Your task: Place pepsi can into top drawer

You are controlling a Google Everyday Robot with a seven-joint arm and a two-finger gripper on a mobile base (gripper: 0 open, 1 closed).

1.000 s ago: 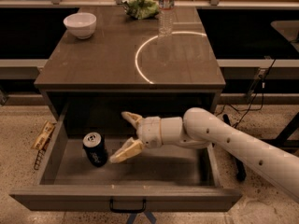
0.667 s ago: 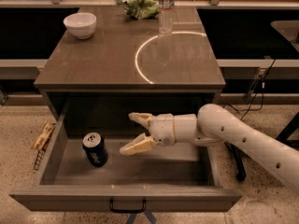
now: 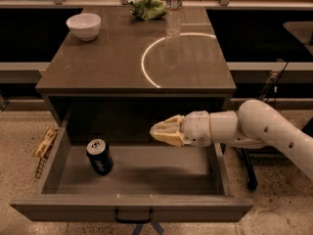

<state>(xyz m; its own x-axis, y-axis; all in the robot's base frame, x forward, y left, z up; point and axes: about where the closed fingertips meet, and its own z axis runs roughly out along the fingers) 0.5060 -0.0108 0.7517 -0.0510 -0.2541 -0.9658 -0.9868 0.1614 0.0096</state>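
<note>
Since the pepsi can already stands on the floor of the top drawer, in the drawer's left half and close to its left wall, the placing itself looks done. The can is upright or nearly so, silver top showing, and nothing touches it. The drawer is pulled fully out, its black handle at the middle of the front panel.

The claw hangs above the drawer's middle, towards its back, well apart from the can. Its pale fingers are drawn narrow, tips close together, and it holds nothing. The white arm reaches in over the drawer's right wall.

The step in hand, I judge, is getting the arm clear. To do it well, draw the claw back to the right, away from the can, and high enough that the forearm does not catch the drawer's right wall. It should also stay low enough to miss the edge of the worktop just above the drawer. A slow, straight pull is safest, as any sweep to the left could tip the can.

On the worktop above the drawer sit a white bowl, a clear bottle and something leafy green.
</note>
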